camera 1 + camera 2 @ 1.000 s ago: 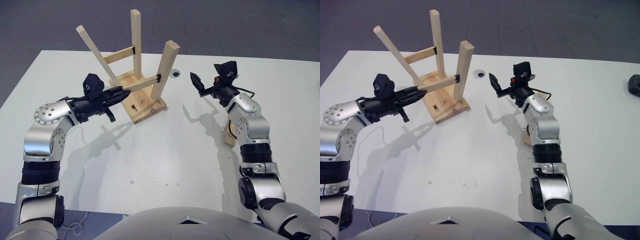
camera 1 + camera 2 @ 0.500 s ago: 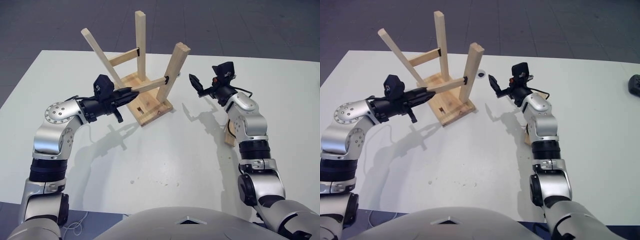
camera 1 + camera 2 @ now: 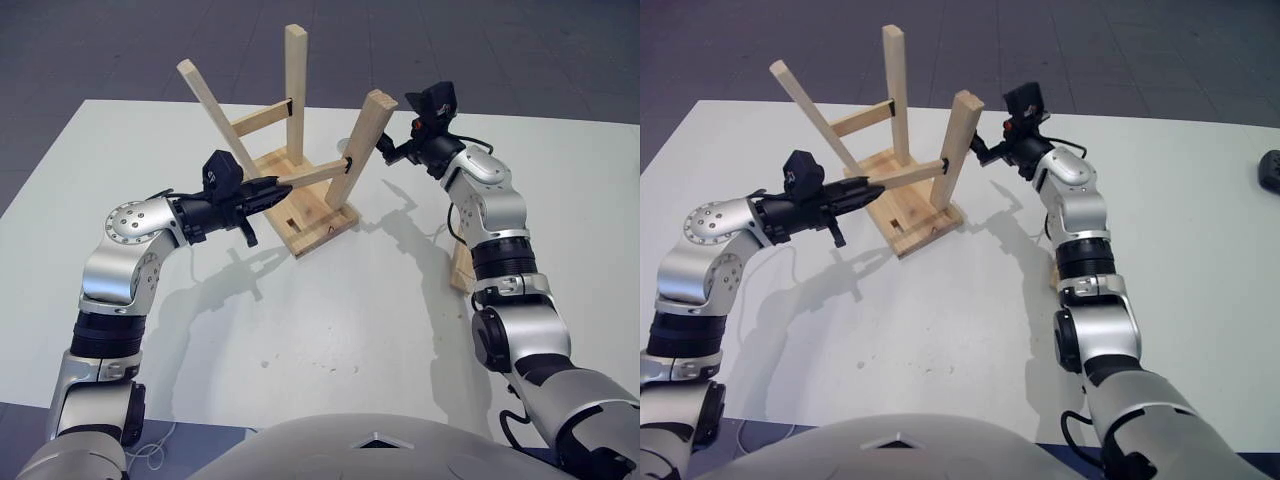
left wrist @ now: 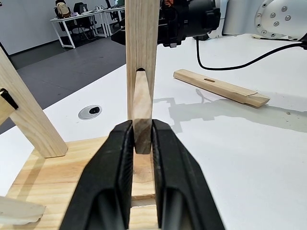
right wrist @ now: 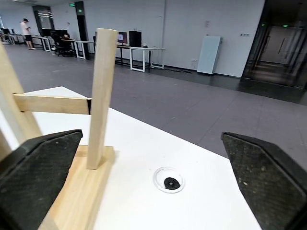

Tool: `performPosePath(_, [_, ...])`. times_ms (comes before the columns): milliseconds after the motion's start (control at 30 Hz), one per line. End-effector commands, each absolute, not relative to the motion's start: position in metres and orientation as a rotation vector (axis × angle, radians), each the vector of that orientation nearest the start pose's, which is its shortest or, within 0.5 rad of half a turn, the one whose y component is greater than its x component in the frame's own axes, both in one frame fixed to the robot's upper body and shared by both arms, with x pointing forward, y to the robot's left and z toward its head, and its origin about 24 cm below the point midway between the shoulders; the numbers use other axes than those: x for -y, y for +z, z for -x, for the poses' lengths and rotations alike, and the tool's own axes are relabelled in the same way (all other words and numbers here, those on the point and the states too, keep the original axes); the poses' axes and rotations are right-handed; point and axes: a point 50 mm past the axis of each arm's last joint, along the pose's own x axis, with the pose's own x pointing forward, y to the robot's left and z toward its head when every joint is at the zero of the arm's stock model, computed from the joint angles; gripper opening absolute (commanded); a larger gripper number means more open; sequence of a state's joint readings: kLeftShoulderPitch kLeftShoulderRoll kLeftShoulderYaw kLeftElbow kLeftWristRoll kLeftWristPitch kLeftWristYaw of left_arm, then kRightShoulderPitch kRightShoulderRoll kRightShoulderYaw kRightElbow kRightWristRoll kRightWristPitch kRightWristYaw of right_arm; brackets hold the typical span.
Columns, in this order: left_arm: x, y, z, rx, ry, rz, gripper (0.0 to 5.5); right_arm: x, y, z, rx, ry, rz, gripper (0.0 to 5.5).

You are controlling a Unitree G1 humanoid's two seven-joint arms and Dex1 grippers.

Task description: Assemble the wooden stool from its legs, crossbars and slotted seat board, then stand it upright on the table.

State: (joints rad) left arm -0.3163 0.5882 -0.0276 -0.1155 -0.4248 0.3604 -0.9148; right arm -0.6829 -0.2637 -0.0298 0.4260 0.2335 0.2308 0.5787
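Though three legs [image 3: 295, 95] stand in the upturned seat board [image 3: 312, 218], a fourth leg [image 4: 220, 87] lies loose; left gripper [image 4: 142, 140] clamps a crossbar [image 3: 312, 175], right gripper [image 3: 392, 152] gapes.

The stool stands upside down on the white surface [image 3: 940, 330], seat board [image 3: 912, 214] down and three legs up. My left jaws are closed on the free end of the lower crossbar [image 3: 910, 176], which runs to the nearest leg [image 3: 958, 150]. My right jaws are at that leg's upper part, on its far side; I cannot tell whether they touch it. A second crossbar [image 3: 860, 119] joins the other two legs. A loose wooden piece [image 3: 1052, 272] lies by my right forearm.
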Motion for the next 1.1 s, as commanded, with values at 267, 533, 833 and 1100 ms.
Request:
performPosePath(267, [-0.162, 0.128, -0.270, -0.079, -1.098, -0.197, 0.43, 0.158, 0.119, -0.323, -0.065, 0.593, -0.022, 5.40])
performPosePath(533, [-0.162, 0.132, -0.271, -0.071, -1.111, -0.208, 0.43, 0.215, 0.131, -0.349, 0.018, 0.126, 0.068, 5.40])
performPosePath(833, [-0.157, 0.130, -0.269, -0.070, -1.128, -0.208, 0.43, 0.141, 0.112, -0.346, -0.025, 0.459, -0.035, 5.40])
performPosePath(1100, [-0.157, 0.129, -0.265, -0.078, -1.134, -0.211, 0.43, 0.111, 0.130, -0.300, -0.023, 0.754, -0.232, 5.40])
